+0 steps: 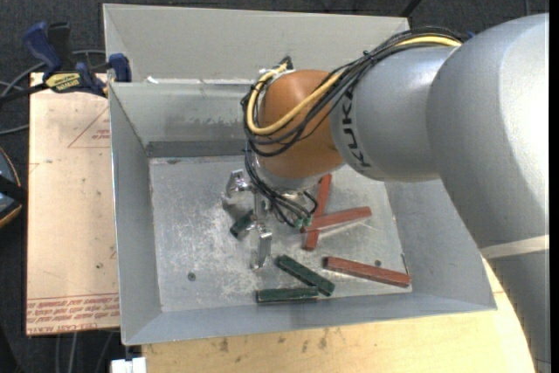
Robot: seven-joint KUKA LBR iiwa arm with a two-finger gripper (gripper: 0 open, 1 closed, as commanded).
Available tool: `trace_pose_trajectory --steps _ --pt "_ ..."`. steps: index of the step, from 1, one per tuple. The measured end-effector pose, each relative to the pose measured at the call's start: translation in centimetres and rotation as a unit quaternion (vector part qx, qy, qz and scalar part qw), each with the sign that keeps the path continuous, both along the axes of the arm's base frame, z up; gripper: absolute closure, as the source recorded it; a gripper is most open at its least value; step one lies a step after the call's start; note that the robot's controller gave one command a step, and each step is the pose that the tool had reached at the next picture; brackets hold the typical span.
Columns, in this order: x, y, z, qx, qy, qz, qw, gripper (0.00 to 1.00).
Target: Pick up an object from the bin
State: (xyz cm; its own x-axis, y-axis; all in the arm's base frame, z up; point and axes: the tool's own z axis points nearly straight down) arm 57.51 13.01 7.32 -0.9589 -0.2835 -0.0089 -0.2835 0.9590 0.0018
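My gripper hangs under the orange wrist cover, low over the middle of the bin floor. A small dark green piece lies right against its metal parts; whether it is held I cannot tell. Just right of the gripper lie two reddish-brown flat sticks, one propped across the other. A dark green stick lies on the floor just below and right of the gripper.
Another dark green stick lies by the front wall. A long reddish-brown stick rests toward the front right. The big arm covers the bin's right side. The left half of the floor is bare scuffed metal.
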Motion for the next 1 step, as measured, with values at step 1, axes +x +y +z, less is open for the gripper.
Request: trace_pose_trajectory --steps 1 --pt "0.64 -0.04 -0.01 0.000 0.0023 -0.016 0.9999 0.00"
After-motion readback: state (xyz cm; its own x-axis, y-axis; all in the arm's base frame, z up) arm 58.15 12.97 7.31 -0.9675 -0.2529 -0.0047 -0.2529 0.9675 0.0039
